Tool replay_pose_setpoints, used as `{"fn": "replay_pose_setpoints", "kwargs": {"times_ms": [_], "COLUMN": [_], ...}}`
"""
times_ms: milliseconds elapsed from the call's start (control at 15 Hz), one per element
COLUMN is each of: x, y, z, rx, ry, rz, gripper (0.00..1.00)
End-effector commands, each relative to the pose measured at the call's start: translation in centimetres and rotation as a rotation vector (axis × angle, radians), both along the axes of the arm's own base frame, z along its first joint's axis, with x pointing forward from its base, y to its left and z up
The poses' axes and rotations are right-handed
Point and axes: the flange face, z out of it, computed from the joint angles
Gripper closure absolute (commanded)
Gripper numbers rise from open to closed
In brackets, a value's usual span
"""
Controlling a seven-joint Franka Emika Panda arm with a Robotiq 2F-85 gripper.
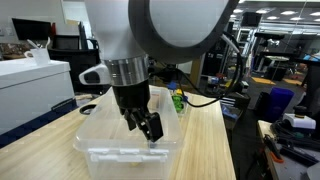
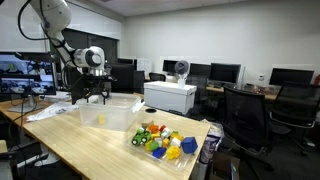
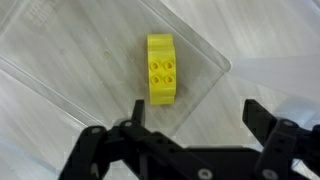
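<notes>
A single bright yellow plastic building block [image 3: 161, 68] lies on the see-through floor of a clear plastic bin [image 3: 60, 60], with the grain of the light wooden table [image 1: 210, 140] showing through beneath it. The wrist view looks almost straight down on the block. Its upper face carries four round studs set two by two, its edges are slightly rounded, and its colour is the same saturated yellow all over, with a strip of side wall showing at its far and near ends. It lies flat, studs up, close to the bin's right-hand wall where that wall slants toward a corner, and nothing else in the bin touches it. The robot's black gripper [image 3: 194, 108] hangs above the bin with its jaws spread as wide as they go and nothing between them. Its two dark fingers [image 3: 136, 118] frame the near edge of the wrist view. The block sits farther off and a little to the left of the gap's middle, well apart from both fingers. In both exterior views the gripper [image 1: 147, 130] points down into the open top of the bin [image 2: 110, 118]. On the same table, to the right of the bin in an exterior view, lies a heap of coloured toy blocks [image 2: 162, 142], and a white box-shaped machine [image 2: 170, 96] stands on a desk farther back.
</notes>
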Motion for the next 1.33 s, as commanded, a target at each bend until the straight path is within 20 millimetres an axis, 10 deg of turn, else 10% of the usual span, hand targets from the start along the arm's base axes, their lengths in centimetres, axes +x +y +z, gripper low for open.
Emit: {"fn": "replay_pose_setpoints", "kwargs": {"times_ms": [0,200,467,1267], "x": [-0.6,-0.7,0.8,2.0], "y": [0.3,0.7,-3.8,-5.5], "z": [1.7,3.5,5.2,-6.6], "rx": [0.014,0.024,0.038,-0.039], "ry": [-0.014,-0.052,-0.074,0.161], "rz": [-0.004,0.003,-0.123,0.002], "gripper": [0.0,0.0,0.0,0.0]}}
